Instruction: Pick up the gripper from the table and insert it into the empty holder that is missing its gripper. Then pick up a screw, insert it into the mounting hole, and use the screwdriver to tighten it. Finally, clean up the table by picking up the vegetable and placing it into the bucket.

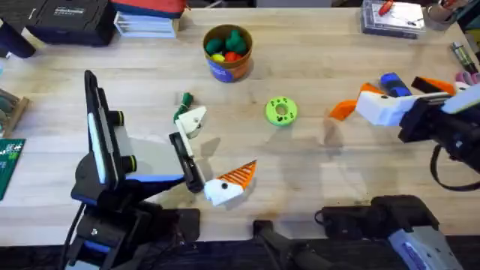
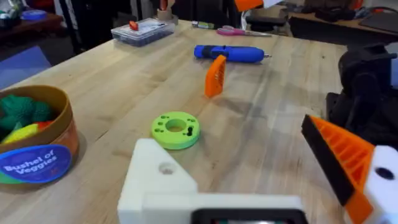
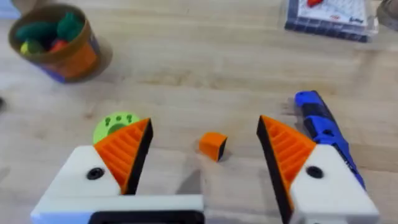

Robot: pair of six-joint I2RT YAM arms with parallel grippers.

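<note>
Right gripper (image 3: 205, 165): fingers spread, hovering over the table (image 1: 315, 180); loose orange gripper (image 3: 212, 145) on the wood between them, blue screwdriver (image 3: 323, 127) just beside. Left gripper (image 1: 206, 161): finger state unclear

Bare table (image 1: 315, 176) lies open between the green ring (image 1: 281, 111) and the front edge. The bucket (image 1: 227, 52) stands clear behind it. The blue screwdriver (image 1: 395, 84) and an orange piece (image 1: 343, 109) crowd the right side.
</note>
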